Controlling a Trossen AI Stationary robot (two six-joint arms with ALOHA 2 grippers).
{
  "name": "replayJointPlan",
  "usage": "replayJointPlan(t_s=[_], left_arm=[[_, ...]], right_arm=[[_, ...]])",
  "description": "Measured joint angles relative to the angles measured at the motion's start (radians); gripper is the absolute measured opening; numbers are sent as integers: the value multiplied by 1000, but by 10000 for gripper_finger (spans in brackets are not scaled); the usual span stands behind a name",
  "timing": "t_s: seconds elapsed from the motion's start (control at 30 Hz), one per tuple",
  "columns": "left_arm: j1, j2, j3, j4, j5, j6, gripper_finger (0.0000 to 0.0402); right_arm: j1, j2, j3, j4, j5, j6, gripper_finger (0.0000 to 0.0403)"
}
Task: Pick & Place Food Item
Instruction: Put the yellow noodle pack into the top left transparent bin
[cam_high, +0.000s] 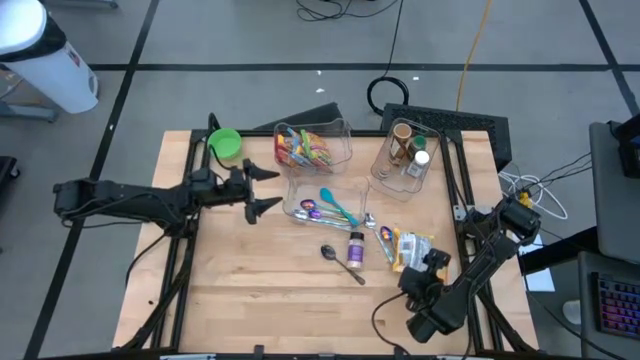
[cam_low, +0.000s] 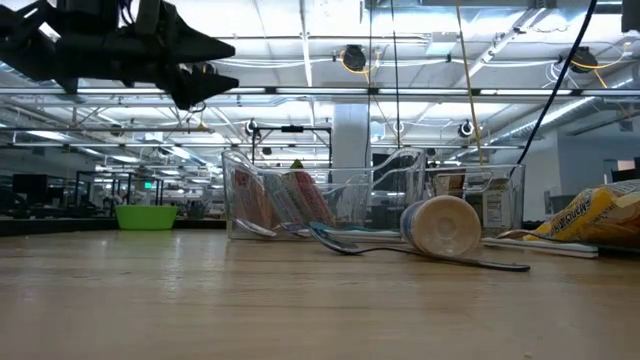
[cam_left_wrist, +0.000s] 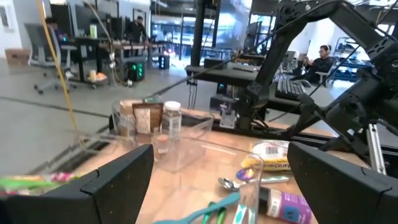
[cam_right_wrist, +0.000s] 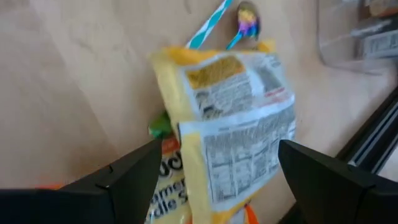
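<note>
The yellow food packet (cam_right_wrist: 230, 124) is blurred with unreadable print, its lower end cut off, and the right gripper (cam_high: 437, 263) partly covers it from above.

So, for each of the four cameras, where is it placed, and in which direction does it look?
High view: above the table, facing straight down; both arms show.
Low view: at table-top height, facing across to the room; left gripper overhead.
Left wrist view: on the left arm, facing the clear bins; its open fingers show.
Right wrist view: on the right arm, facing down at the yellow food packet; its open fingers show.
Shared: the packet appears in all four.
</note>
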Motion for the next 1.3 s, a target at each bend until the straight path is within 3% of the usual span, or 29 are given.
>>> replayJointPlan(t_s=[0.17, 0.37, 1.07, 1.3], left_arm=[[-5, 31, 0, 0, 0, -21, 379], [-34, 66, 0, -1, 0, -36, 379], [-143, 110, 0, 1, -5, -94, 379], [-143, 110, 0, 1, -23, -85, 379]], right_arm=[[-2, 0, -3, 13, 69, 50, 313], [7, 0, -34, 16, -10, 55, 313], [13, -1, -193, 75, 2, 126, 312], [13, -1, -195, 75, 3, 143, 263]])
